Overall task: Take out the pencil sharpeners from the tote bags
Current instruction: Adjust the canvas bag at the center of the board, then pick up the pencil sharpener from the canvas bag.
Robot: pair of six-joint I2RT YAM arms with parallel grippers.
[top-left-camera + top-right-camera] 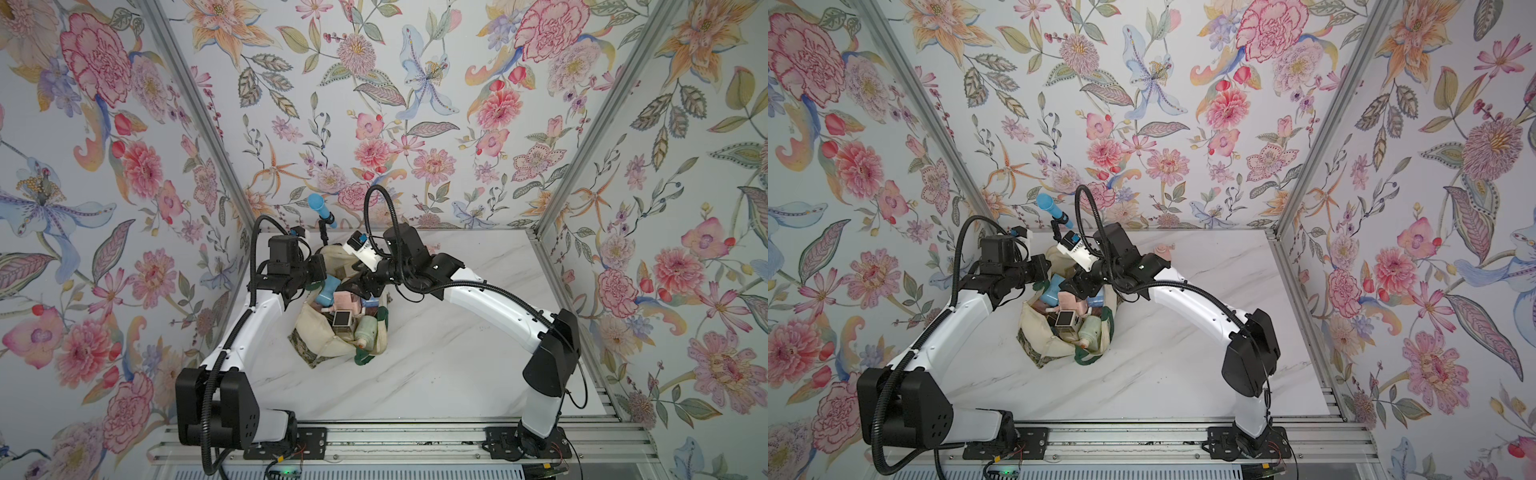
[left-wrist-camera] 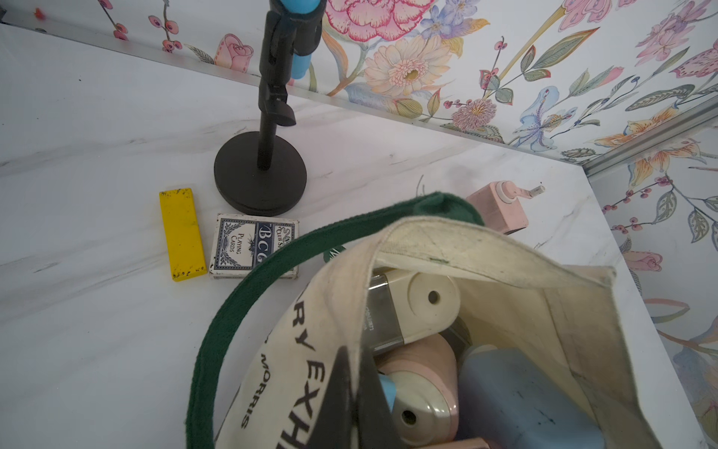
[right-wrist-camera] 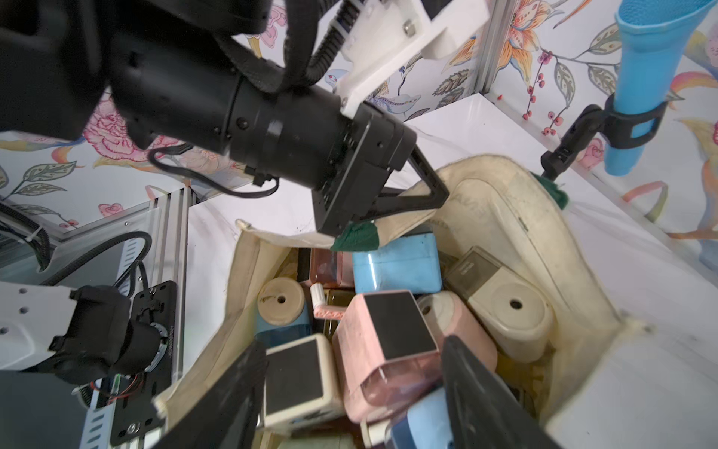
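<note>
**Mouth propped, claw over a pink one**

The left gripper (image 2: pixel 351 373) is pinched on the tote bag (image 2: pixel 505 280) at its rim, by the green strap (image 2: pixel 217 330). We judge that this props the mouth open for the other arm.

The right gripper (image 3: pixel 353 344) hangs above the bag's mouth with its jaws wide, over a pink sharpener (image 3: pixel 400 326) with a dark face. It holds nothing.

The pencil sharpeners (image 3: pixel 396 268) lie heaped in the bag. A lone sharpener (image 2: pixel 493 210) stands on the table (image 2: pixel 97 330) beyond it.

The bag lettering reads "MORRIS" and partly "EXH". The card deck (image 2: pixel 254 247) reads "PLAYING CARDS".
</note>
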